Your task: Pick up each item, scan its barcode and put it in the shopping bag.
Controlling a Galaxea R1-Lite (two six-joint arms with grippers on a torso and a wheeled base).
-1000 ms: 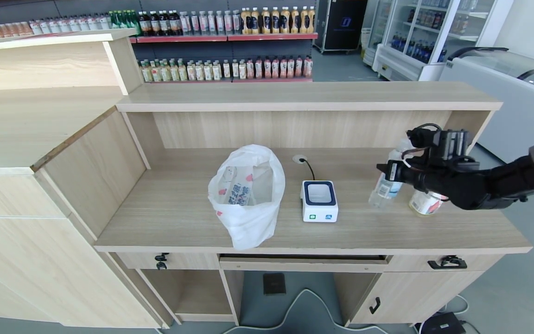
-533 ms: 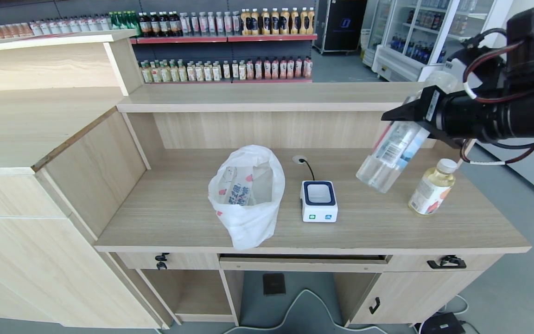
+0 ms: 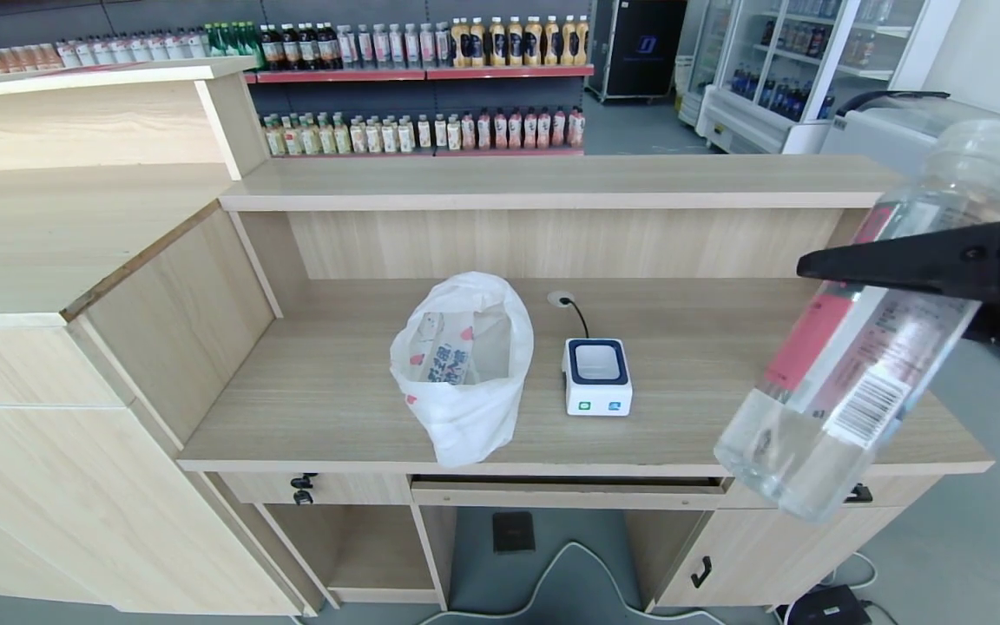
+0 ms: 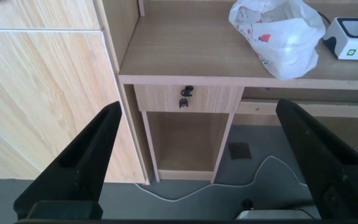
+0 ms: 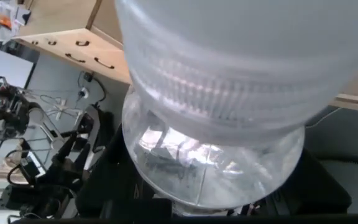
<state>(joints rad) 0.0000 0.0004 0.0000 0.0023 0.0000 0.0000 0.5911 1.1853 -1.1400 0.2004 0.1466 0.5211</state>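
- Scanner (image 3: 598,375) is sitting mid-counter: a small white box with rounded corners, a dark-rimmed window facing up and a thin black cable (image 3: 576,314) running from behind it to a round hole in the wood.
- Just left of the scanner, a shopping bag (image 3: 463,365) of thin, crinkled white plastic is standing open, with a printed carton (image 3: 444,351) showing inside.
- The counter (image 3: 335,391) under the scanner is showing a pale wood grain, and a raised ledge is running along behind it.
- Far behind the scanner, shop shelves (image 3: 422,130) are holding rows of drink bottles.
- Right of the scanner and well above the counter, the right gripper (image 3: 865,271) is clamping a clear water bottle (image 3: 856,347), with one black finger crossing its upper body.
- The bottle is tilting, its rounded base lowest and overlapping the counter's right front corner; it is ribbed, see-through plastic with a red-and-white label whose barcode (image 3: 869,408) is facing the head camera.
- Well left of the scanner and higher than the counter, the left gripper (image 4: 197,180) is hanging spread wide, gripping nothing, facing the counter's wooden side and a small drawer.
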